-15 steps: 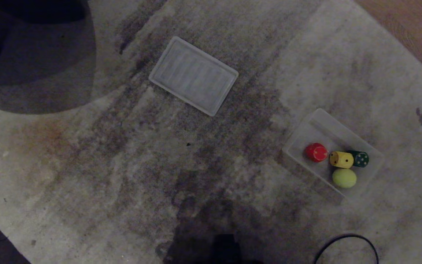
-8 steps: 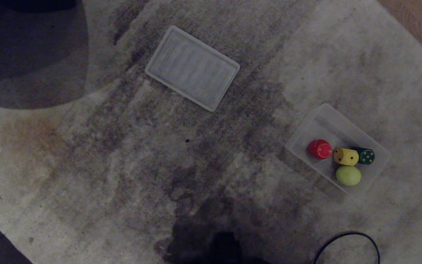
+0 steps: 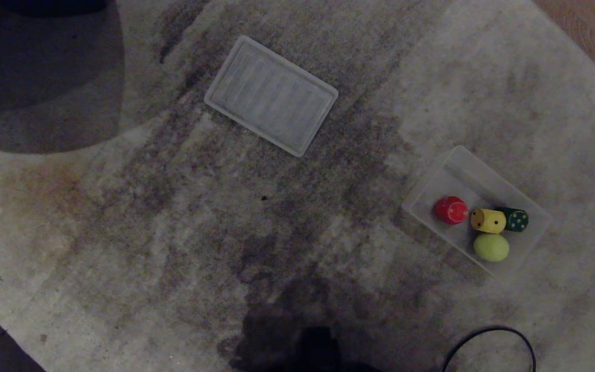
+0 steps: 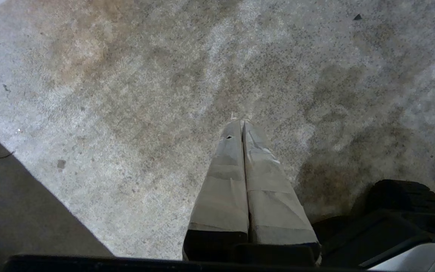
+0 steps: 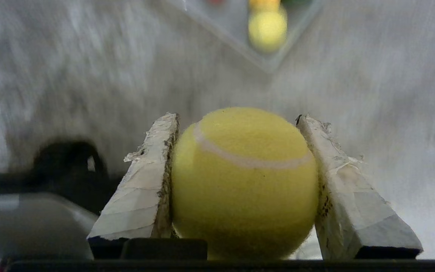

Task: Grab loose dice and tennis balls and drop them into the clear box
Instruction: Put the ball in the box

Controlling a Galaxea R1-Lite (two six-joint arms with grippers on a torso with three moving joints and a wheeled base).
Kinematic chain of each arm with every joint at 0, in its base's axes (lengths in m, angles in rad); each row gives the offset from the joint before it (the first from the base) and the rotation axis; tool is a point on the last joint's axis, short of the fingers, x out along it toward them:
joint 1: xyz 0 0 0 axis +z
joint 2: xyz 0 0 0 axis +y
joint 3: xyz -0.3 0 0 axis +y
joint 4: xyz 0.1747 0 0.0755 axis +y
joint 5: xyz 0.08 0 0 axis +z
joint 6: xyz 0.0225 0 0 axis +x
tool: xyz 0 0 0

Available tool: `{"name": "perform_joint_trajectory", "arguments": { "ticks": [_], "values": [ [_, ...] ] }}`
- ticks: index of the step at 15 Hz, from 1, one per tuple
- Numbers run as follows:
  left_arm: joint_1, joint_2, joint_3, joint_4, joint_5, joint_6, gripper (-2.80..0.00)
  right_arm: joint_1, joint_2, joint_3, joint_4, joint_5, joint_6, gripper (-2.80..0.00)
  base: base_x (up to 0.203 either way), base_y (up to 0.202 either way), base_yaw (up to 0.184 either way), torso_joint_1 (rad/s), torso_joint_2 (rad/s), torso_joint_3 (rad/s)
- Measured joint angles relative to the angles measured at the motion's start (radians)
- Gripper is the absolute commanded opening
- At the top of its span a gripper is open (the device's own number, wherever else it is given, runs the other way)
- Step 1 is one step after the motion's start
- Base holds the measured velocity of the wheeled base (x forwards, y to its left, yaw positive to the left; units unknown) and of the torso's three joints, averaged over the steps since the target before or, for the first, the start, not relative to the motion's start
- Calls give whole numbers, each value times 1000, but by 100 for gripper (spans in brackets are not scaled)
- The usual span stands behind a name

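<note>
Between the right hand's [image 5: 240, 121] fingers a tennis ball [image 5: 244, 181] sits clamped; next, carry it over the clear box [image 3: 450, 168] and release. Left hand [image 4: 242, 122] closed, empty.

My clear box [image 3: 434, 188] sits at right, holding three dice [image 3: 487, 220] in a row and a tennis ball [image 3: 491, 247] nearer; the lid [image 3: 271, 95] lies far left of it.

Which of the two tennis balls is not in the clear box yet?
The tennis ball clamped in the right gripper. The other ball already lies inside the clear box, beside the yellow die.
</note>
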Motion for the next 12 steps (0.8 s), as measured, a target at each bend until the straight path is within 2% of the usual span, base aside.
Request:
{"name": "perform_joint_trajectory", "arguments": {
  "ticks": [3, 6, 9, 12],
  "values": [
    [0, 0, 0, 0, 0, 0, -280, -2, 149, -97, 13, 0, 41, -280, 0, 0, 0, 0, 0, 0],
    [0, 0, 0, 0, 0, 0, -280, 1, 412, -204, -40, 1, 146, -280, 0, 0, 0, 0, 0, 0],
    [0, 0, 0, 0, 0, 0, -280, 1, 722, -268, -220, 0, 219, -280, 0, 0, 0, 0, 0, 0],
    [0, 0, 0, 0, 0, 0, -280, 2, 1022, -322, -453, 2, 247, -280, 0, 0, 0, 0, 0, 0]
  ]
}}
